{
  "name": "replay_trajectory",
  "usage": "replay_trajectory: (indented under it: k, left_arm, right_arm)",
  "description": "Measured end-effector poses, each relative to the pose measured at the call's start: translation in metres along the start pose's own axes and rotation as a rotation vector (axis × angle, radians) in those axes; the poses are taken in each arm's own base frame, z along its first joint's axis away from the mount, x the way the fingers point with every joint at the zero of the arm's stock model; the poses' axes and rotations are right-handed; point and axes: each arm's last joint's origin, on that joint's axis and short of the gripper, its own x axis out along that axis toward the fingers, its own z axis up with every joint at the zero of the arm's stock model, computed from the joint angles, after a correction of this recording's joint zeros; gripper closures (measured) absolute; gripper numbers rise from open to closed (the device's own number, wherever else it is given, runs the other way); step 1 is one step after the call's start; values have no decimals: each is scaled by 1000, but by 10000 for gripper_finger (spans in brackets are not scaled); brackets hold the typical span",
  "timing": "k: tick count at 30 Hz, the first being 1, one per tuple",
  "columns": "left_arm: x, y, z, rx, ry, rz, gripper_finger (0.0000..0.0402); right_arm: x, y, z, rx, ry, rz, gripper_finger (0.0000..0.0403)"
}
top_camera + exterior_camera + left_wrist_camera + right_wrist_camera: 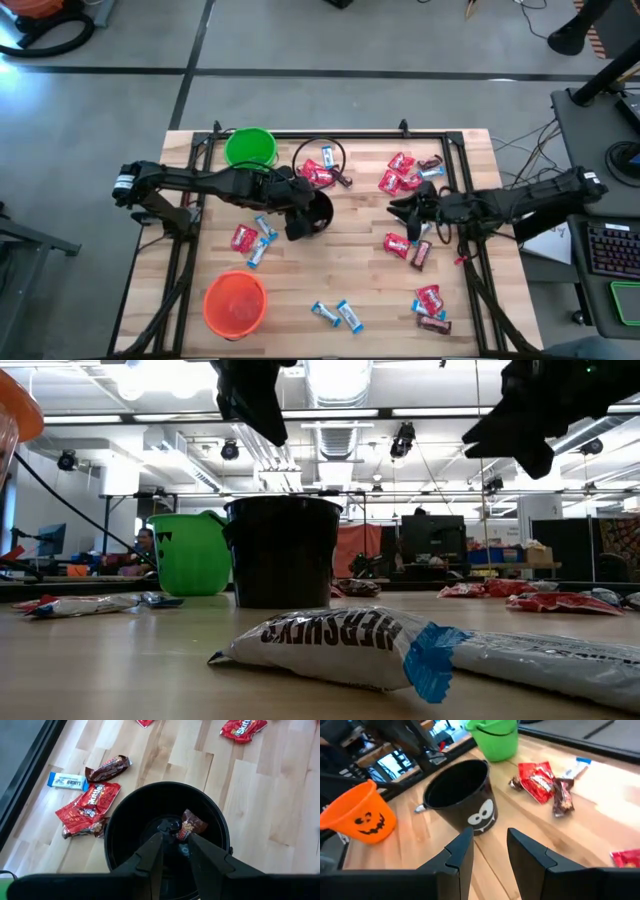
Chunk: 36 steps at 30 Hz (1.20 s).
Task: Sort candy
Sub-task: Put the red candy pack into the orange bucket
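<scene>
A blue-and-white candy bar [340, 645] lies nearest us on the wooden table [370, 255], filling the foreground of the low view, with the black cup [283, 550] standing behind it and the green cup [190, 552] to its left. From above we see the left gripper [300, 212] poised over the black cup near the table's middle; its wrist view looks straight down between two fingers [150, 855] held slightly apart, grasping nothing, and a dark brown candy [190, 825] lies inside the cup. Just beside the cup, on its far side, we find a cluster of red candies [90, 804], a brown bar [107, 768] and a blue-and-white bar [67, 781]. The right gripper [408, 207] hangs above candies to the right of the black cup, its fingers [530, 855] also parted and empty. More red candies [400, 172] are scattered at the far right, others [432, 308] at the near right, two blue-and-white bars [338, 314] along the near edge, and a few [250, 240] left of the black cup. The orange cup [235, 303] stands at the near left corner.
</scene>
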Motion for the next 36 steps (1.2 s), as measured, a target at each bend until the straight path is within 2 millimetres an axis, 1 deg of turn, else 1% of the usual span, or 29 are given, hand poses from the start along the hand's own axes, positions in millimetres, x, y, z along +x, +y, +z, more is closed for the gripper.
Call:
replay_trajectory:
  k: [5,12,14,17,21,28,32,36]
  left_arm:
    - [0,0,0,23,0,0,326]
    - [-4,1,0,39,-9,-3,326]
    - [-4,1,0,44,-9,-3,326]
    - [-4,1,0,44,-10,-3,326]
    - [-4,1,0,44,-10,-3,326]
    - [-4,1,0,47,-10,-3,326]
    - [-4,1,0,47,-10,-3,326]
    - [-4,1,0,47,-10,-3,326]
  right_arm:
    - [5,-3,-8,22,68,-54,281]
    - [8,-4,-11,73,90,-76,235]
    - [7,-7,-15,93,134,-94,223]
    - [5,-10,-23,130,253,-89,213]
    - [3,-12,-30,169,377,-75,209]
    - [2,-10,-32,187,449,-6,209]
    - [1,-9,-34,176,521,50,209]
    - [-3,-13,-40,143,612,43,209]
